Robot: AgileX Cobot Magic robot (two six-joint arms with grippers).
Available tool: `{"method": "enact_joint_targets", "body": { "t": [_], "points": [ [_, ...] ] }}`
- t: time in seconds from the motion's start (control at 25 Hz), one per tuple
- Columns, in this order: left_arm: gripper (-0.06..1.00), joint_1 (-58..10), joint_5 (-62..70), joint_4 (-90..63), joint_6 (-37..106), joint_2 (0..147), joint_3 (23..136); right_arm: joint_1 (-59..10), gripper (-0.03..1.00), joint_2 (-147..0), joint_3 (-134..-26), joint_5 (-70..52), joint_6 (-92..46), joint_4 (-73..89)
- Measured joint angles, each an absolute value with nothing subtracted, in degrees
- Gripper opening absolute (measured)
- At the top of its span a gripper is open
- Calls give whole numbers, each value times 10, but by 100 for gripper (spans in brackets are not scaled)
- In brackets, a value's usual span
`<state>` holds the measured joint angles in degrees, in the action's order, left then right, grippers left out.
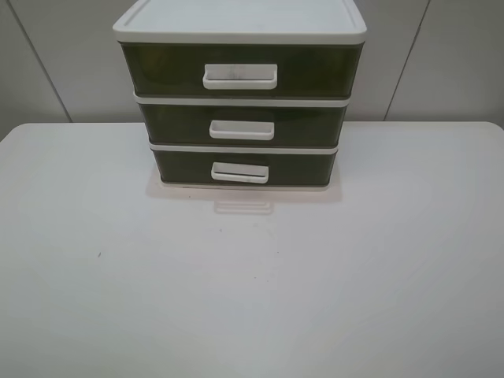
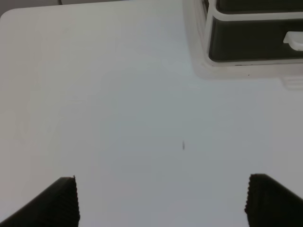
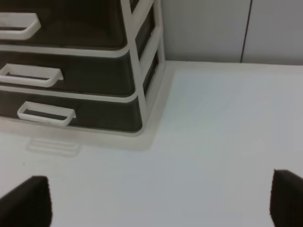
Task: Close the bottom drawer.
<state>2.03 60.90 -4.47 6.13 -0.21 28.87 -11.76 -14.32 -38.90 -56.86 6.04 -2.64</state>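
The bottom drawer (image 1: 299, 167) is the lowest olive-brown tier of the white-framed three-drawer unit (image 1: 240, 27), with a white loop handle (image 1: 239, 172). Its front looks level with the frame. It also shows in the left wrist view (image 2: 246, 45) and in the right wrist view (image 3: 104, 113), where its handle (image 3: 46, 114) sticks out. My left gripper (image 2: 161, 203) is open and empty over the bare table, well short of the unit. My right gripper (image 3: 161, 203) is open and empty, in front of the unit's right corner. Neither gripper shows in the exterior view.
The unit stands at the back middle of a white table (image 1: 252, 299), against a grey panelled wall (image 1: 441, 63). The middle drawer (image 1: 307, 124) and the taller top drawer (image 1: 315, 69) sit above the bottom one. A small dark speck (image 1: 99, 254) marks the table.
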Motion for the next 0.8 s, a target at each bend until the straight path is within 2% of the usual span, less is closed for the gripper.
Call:
{"method": "enact_joint_targets", "body": {
  "t": [0.48, 0.8],
  "points": [
    [72, 20, 609, -45, 61, -2, 289, -118, 80, -34, -388, -573, 60, -30],
    [72, 20, 609, -45, 61, -2, 289, -118, 80, 2, -299, -601, 54, -24]
  ]
}}
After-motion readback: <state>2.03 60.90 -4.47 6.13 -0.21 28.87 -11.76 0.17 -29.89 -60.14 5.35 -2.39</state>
